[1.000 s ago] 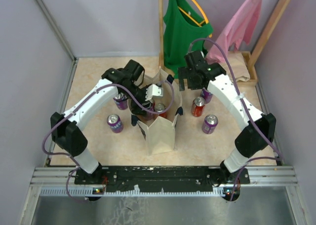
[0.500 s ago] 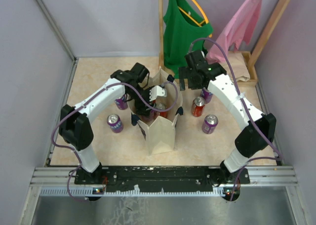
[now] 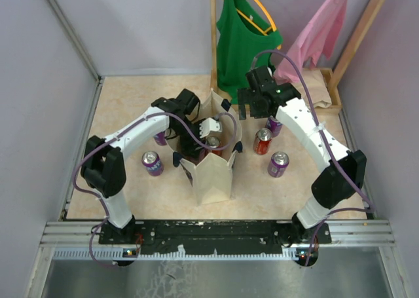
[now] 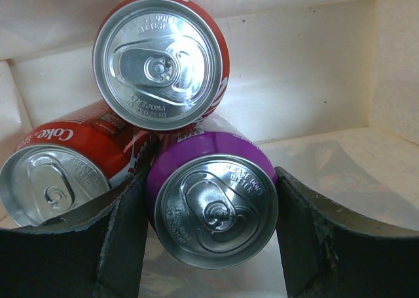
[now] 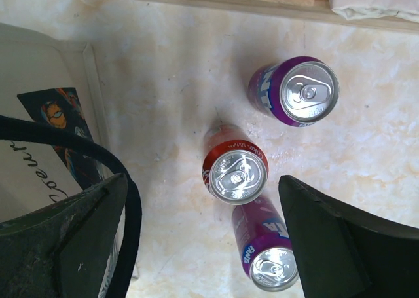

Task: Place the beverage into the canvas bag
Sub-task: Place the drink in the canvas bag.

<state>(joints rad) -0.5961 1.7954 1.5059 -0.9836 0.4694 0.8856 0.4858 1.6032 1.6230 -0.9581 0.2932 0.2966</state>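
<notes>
Inside the upright cream canvas bag [image 3: 213, 180] with navy handles, the left claw [image 3: 196, 143] pinches a purple aluminium beverage can [image 4: 216, 213], just beside two red cola cans [image 4: 160, 55]. The right claw [image 3: 251, 107] hangs spread wide above three loose cans [image 5: 234, 173] on the beige counter [image 5: 163, 82].

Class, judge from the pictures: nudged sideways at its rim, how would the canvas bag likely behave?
The canvas bag sags and creases at its top, so its walls would probably buckle, not resist. Two red cans and a purple can are inside, so the weighted base likely stays put.
</notes>
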